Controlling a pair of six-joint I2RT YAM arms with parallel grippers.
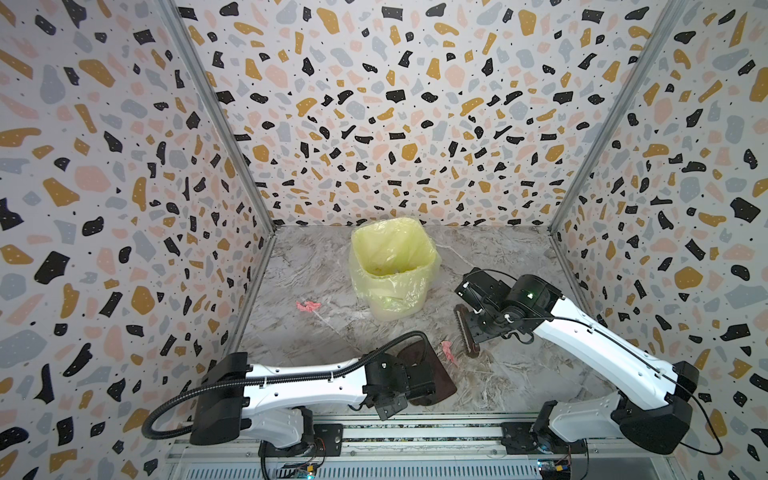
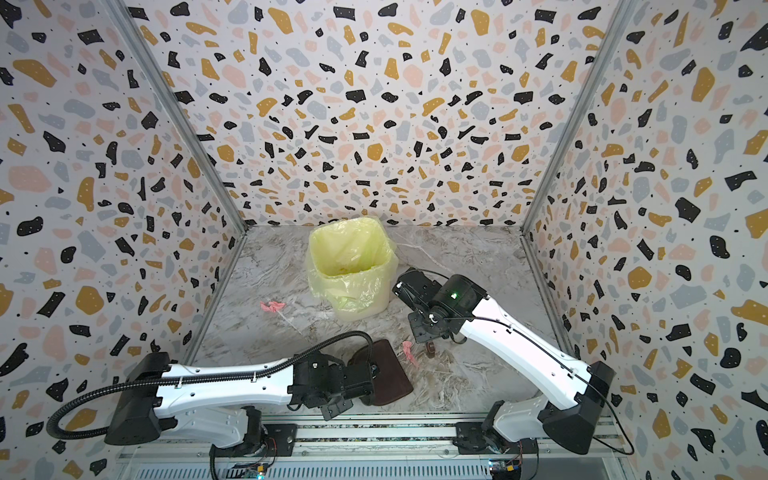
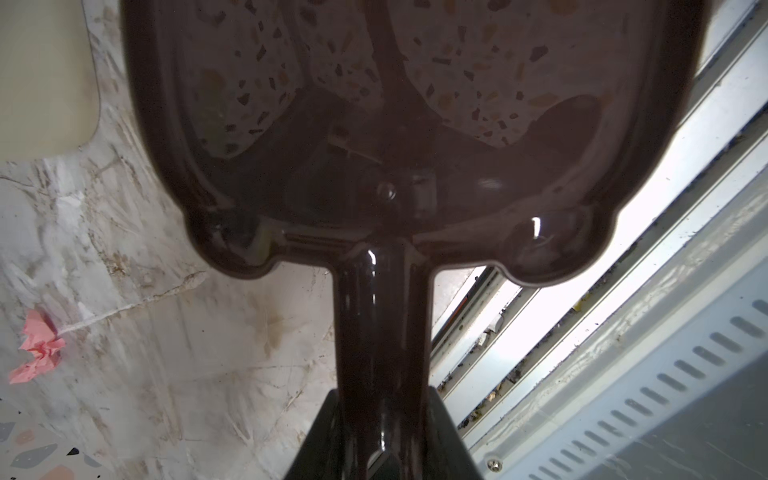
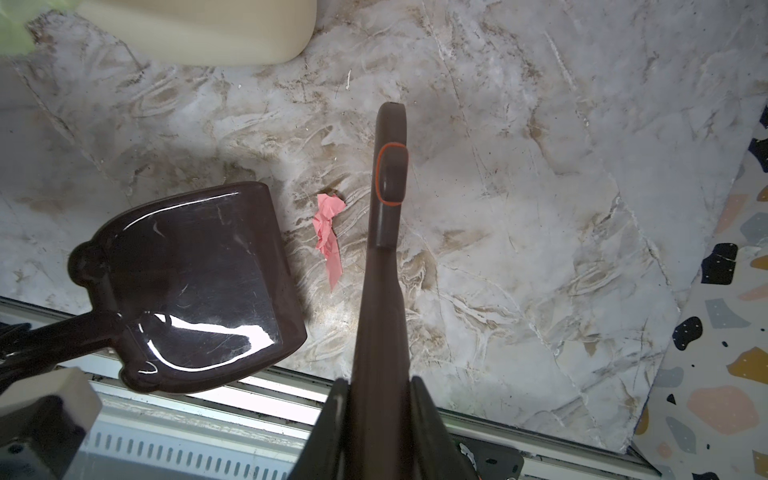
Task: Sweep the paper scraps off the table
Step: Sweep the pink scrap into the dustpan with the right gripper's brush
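The left claw is clenched on the handle of a dark brown dustpan near the front edge of the tabletop. The right claw grips a brown hand brush by its handle. One pink paper scrap lies between dustpan and brush. A second pink scrap lies toward the left edge, apart from the yellow-lined bin standing mid-tabletop toward the back edge.

Our white left arm lies low, its black left gripper clamped on a glossy brown plastic dustpan — our right arm bends downward, right gripper pinching a brown brush.
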